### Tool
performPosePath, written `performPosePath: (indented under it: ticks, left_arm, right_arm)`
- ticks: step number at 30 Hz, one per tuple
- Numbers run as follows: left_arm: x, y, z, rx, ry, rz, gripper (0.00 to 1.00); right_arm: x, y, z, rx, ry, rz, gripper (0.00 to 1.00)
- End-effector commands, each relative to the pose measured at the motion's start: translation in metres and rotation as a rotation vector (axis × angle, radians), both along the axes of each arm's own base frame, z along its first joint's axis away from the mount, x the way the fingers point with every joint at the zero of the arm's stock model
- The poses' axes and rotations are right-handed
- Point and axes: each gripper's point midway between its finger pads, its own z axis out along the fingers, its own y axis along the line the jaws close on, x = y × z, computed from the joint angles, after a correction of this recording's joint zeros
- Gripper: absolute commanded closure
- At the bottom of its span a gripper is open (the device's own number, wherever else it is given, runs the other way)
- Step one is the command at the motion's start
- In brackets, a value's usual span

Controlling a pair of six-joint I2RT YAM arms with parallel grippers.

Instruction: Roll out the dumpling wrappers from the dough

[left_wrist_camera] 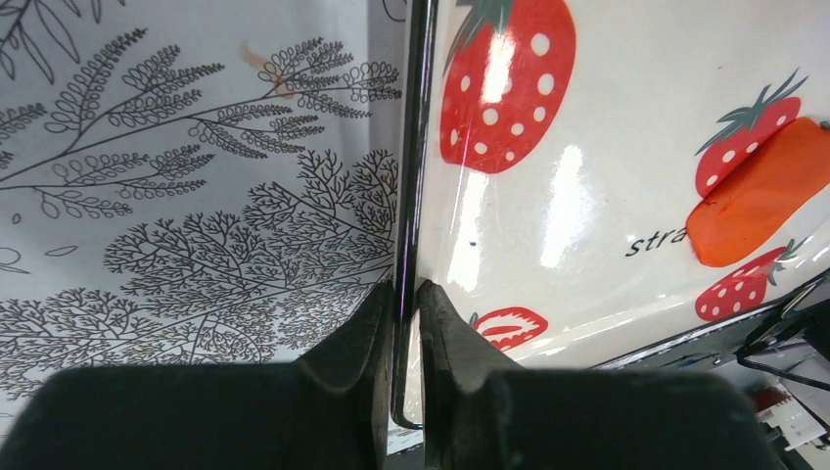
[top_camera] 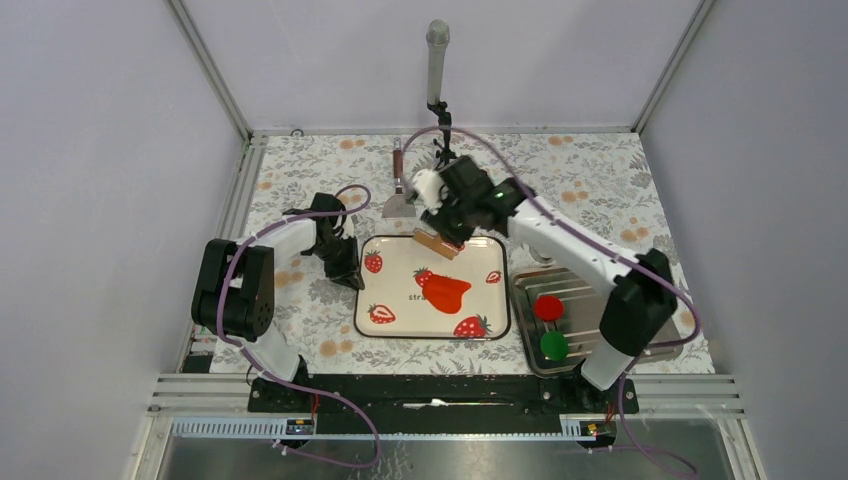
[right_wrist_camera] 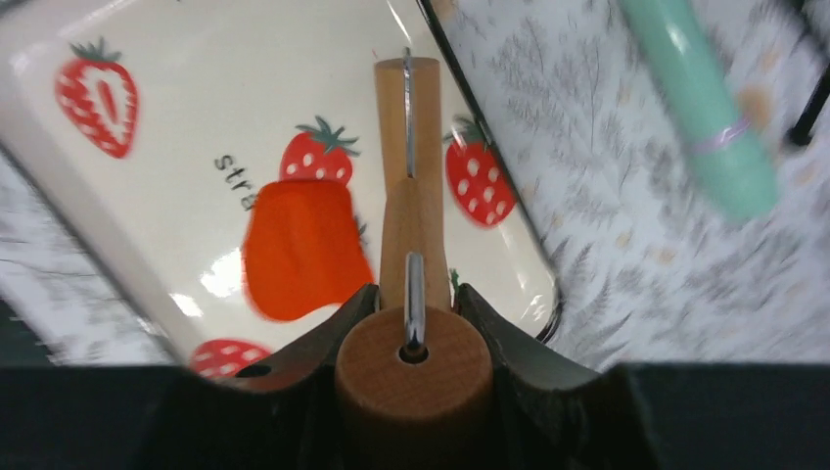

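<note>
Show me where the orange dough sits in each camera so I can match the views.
Top external: dough at the middle of the tray.
Left wrist: dough at the right edge of the picture, cut off by the frame.
Right wrist: dough left of centre, just left of the rolling pin.
Shared landmark: the tray's black "stra" lettering, right beside the dough in all three.

You'll find the dough (top_camera: 445, 293) lying flat on the strawberry plate (top_camera: 395, 285), near its middle. It's a smooth orange-red slab with an irregular outline, broad at one end and narrowing toward the other, and its edge covers the end of the plate's printed lettering (top_camera: 413, 297).
</note>
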Motion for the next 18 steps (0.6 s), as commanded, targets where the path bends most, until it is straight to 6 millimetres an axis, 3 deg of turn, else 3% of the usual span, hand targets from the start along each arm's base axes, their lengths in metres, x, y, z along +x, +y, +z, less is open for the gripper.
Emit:
performPosePath:
  ticks: [1, 3, 7, 14, 18]
  left_arm:
    - [0.006, -0.005, 0.005, -0.028, -0.035, 0.050, 1.00]
    - [0.005, -0.005, 0.004, -0.027, -0.030, 0.057, 1.00]
    - [0.004, -0.002, 0.002, -0.011, -0.029, 0.053, 1.00]
    - [0.001, -0.002, 0.000, -0.010, -0.021, 0.052, 1.00]
    - [0.002, -0.002, -0.001, -0.013, -0.014, 0.052, 1.00]
  right_arm:
    - [-0.037, -0.023, 0.033, 0.306, 0.419, -0.349, 1.00]
    - [-0.049, -0.033, 0.020, 0.367, 0.593, -0.480, 1.00]
    - [-0.058, -0.047, -0.006, 0.406, 0.748, -0.591, 1.00]
    - [-0.050, -0.041, -0.007, 0.502, 0.860, -0.620, 1.00]
    - [-0.048, -0.039, -0.018, 0.495, 0.884, -0.646, 1.00]
